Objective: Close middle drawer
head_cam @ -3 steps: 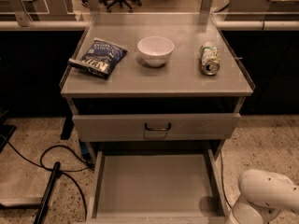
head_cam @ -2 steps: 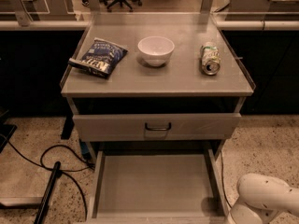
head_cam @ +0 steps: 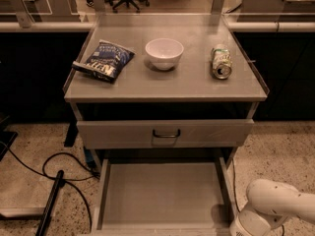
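One middle drawer [head_cam: 160, 194] open; claw off-frame

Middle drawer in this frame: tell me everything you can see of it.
The middle drawer is pulled far out below the closed top drawer, seen from above. It looks like grey metal: a flat bare floor, low side walls, nothing inside. Its front edge runs along the bottom of the view, so the handle is not visible. Nothing visibly touches it; the robot's white arm sits by its front corner, lower right, and the gripper is out of view.
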Controlling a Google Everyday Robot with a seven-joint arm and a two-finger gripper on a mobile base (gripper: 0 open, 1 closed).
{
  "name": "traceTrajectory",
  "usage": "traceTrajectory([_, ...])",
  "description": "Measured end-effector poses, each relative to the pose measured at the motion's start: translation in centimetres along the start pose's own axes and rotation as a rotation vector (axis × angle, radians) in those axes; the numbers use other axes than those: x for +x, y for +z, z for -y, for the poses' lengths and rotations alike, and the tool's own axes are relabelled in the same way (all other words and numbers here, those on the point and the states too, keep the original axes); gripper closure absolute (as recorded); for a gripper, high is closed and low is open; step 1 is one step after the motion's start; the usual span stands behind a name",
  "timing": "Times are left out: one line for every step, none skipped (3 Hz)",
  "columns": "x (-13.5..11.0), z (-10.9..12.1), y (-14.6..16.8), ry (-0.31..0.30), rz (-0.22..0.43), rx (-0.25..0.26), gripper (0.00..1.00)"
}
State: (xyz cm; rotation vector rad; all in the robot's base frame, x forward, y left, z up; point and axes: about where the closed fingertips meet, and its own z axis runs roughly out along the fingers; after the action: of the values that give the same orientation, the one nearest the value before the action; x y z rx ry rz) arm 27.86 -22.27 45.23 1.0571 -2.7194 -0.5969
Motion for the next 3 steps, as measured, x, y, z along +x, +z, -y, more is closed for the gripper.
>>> traceTrajectory([-1.0, 0.6, 1.2, 0.027, 0.013, -0.004, 1.00])
traceTrajectory([-1.0, 0.8, 3.5, 0.053, -0.008, -0.019, 1.00])
traceTrajectory([-1.6, 1.3, 3.2, 0.068, 0.006, 0.001, 1.00])
